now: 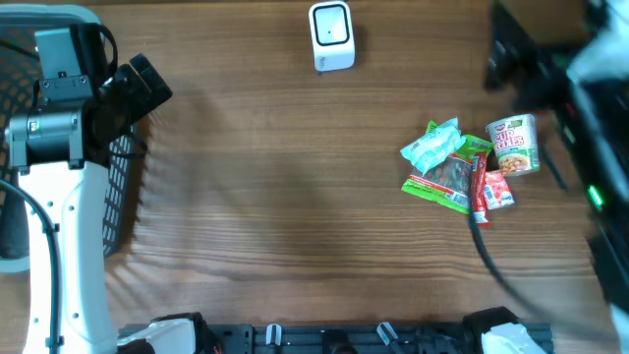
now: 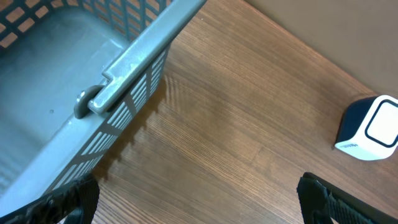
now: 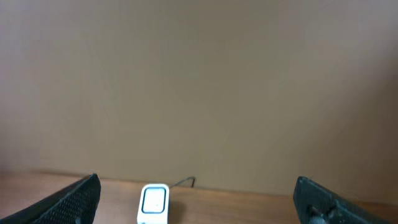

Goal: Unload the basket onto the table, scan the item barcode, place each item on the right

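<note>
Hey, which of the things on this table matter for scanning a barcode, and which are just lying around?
For the job:
white scanner
noodle cup
snack packets piled beside the cup

Probably just lying about:
mesh basket at the left edge

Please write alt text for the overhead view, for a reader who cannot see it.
Wooden table from above, with a noodle cup and several snack packets grouped at the right. A white scanner stands at the far edge, a mesh basket sits at the left beneath the left arm, and the right arm is blurred.
</note>
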`<action>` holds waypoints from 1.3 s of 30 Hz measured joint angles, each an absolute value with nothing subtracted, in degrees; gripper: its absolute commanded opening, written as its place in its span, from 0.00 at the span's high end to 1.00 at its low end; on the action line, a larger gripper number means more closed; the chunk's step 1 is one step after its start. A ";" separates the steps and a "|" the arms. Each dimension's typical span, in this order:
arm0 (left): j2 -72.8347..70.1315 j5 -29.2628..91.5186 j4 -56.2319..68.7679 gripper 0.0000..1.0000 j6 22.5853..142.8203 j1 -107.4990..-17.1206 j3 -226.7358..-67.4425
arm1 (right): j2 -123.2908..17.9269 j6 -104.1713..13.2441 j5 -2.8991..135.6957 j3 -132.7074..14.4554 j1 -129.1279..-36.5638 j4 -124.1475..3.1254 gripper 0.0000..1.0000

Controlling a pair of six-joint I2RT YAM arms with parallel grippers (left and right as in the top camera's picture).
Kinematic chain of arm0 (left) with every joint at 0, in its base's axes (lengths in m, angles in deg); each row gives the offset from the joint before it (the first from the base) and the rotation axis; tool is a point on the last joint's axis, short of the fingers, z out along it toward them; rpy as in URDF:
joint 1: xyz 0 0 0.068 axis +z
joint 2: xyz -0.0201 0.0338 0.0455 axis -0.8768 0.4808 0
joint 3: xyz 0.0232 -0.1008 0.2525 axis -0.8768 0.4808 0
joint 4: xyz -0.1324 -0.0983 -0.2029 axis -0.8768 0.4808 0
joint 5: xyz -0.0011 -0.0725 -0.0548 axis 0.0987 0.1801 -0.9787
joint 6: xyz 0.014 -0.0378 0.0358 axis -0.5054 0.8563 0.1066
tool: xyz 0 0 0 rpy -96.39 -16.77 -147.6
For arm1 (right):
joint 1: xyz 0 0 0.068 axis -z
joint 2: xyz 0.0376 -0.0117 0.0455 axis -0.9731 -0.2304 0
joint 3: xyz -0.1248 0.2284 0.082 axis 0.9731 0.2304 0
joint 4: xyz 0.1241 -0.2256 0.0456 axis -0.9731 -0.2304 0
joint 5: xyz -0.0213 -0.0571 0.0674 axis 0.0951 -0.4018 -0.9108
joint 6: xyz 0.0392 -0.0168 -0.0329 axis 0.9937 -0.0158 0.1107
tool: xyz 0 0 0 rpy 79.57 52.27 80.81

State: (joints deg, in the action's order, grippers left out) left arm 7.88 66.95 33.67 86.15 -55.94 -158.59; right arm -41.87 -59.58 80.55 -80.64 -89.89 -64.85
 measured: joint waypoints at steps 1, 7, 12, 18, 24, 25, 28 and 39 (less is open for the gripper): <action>7.88 66.97 33.51 0.00 86.15 -55.94 -158.59 | -37.68 -59.58 80.94 -80.91 -89.94 -68.74 0.00; 7.88 66.95 33.60 0.00 86.15 -55.94 -158.59 | -14.20 -59.58 81.53 -66.04 -89.89 -77.11 0.00; 7.88 66.97 33.64 0.00 86.15 -55.94 -158.59 | 4.29 -59.58 81.86 -37.78 -89.61 -51.74 0.00; 7.88 66.97 33.67 0.00 86.15 -55.94 -158.59 | 16.59 -59.56 78.98 -10.44 -86.31 -21.25 0.00; 7.88 66.95 33.62 0.00 86.15 -55.94 -158.59 | 17.12 -57.55 78.45 7.61 -86.31 -1.51 0.00; 7.88 66.97 33.69 0.00 86.15 -55.94 -158.59 | 17.16 -57.40 78.45 9.91 -86.31 0.48 0.00; 7.88 66.97 33.69 0.00 86.15 -55.94 -158.59 | 17.25 -56.74 78.30 14.32 -86.31 -1.77 0.00; 7.88 66.97 33.67 0.00 86.15 -55.94 -158.59 | 17.42 -55.78 78.08 14.39 -84.80 -27.32 0.00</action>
